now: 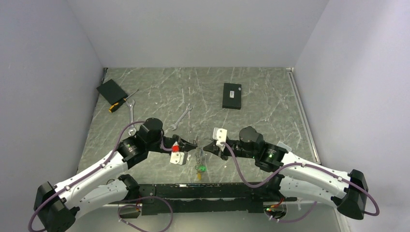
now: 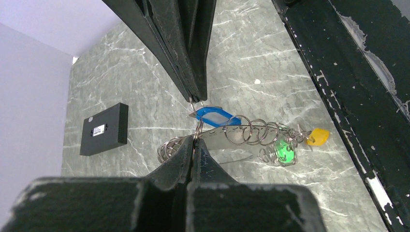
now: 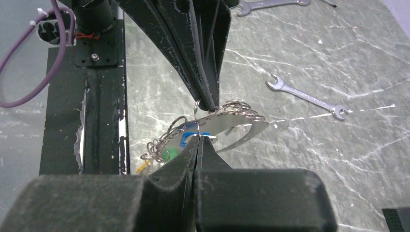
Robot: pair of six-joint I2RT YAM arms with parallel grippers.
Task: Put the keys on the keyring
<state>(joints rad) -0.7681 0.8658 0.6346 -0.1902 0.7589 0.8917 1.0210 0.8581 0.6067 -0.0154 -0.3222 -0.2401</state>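
My left gripper (image 1: 194,146) and right gripper (image 1: 207,146) meet tip to tip above the near middle of the table. A thin silver wire loop of the keyring (image 2: 195,116) runs between them. In the left wrist view my left gripper (image 2: 195,138) is shut on that wire; in the right wrist view my right gripper (image 3: 197,137) is shut on it too. A chain-like cluster of silver rings (image 2: 254,131) hangs from it beside a flat silver blade (image 2: 227,141). With them are keys with blue (image 2: 215,116), green (image 2: 284,151) and yellow (image 2: 316,137) heads. The bunch dangles (image 1: 199,166) below the grippers.
Two silver wrenches (image 1: 181,119) (image 1: 131,110) lie left of centre, with an orange-handled screwdriver (image 1: 118,105) and a black pad (image 1: 111,91) at the far left. A black box (image 1: 232,95) sits at the back right. The black base rail (image 1: 203,191) runs along the near edge.
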